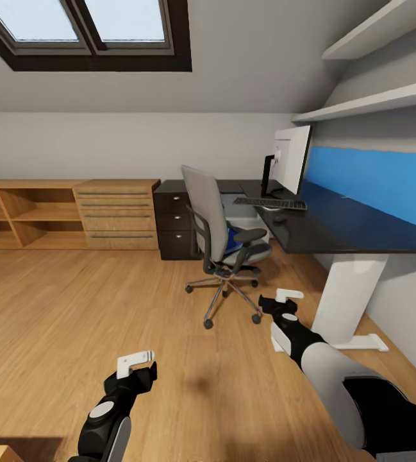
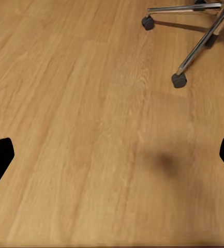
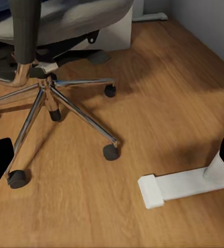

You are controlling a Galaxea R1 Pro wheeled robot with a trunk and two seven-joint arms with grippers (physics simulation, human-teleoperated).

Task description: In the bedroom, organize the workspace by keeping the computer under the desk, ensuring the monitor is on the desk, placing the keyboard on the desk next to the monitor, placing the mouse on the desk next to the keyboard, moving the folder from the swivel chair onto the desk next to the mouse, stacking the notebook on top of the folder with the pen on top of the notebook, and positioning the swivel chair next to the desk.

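Observation:
The swivel chair (image 1: 215,226) stands on the floor a little off the desk (image 1: 345,226), its back turned toward me. A blue folder (image 1: 234,240) lies on its seat. On the desk stand the monitor (image 1: 291,160), the keyboard (image 1: 270,203) in front of it, and the small black mouse (image 1: 279,219) nearer me. A pale box, perhaps the computer (image 1: 252,223), sits under the desk behind the chair. My left gripper (image 1: 137,363) hangs open over bare floor. My right gripper (image 1: 289,296) is open, low beside the chair's star base (image 3: 44,98). Notebook and pen are out of view.
The desk's white leg (image 1: 350,292) and its flat foot (image 3: 181,187) stand just right of my right arm. A black drawer unit (image 1: 174,221), a light-wood chest (image 1: 116,213) and open shelving (image 1: 22,215) line the far wall. A blue panel (image 1: 381,181) backs the desk.

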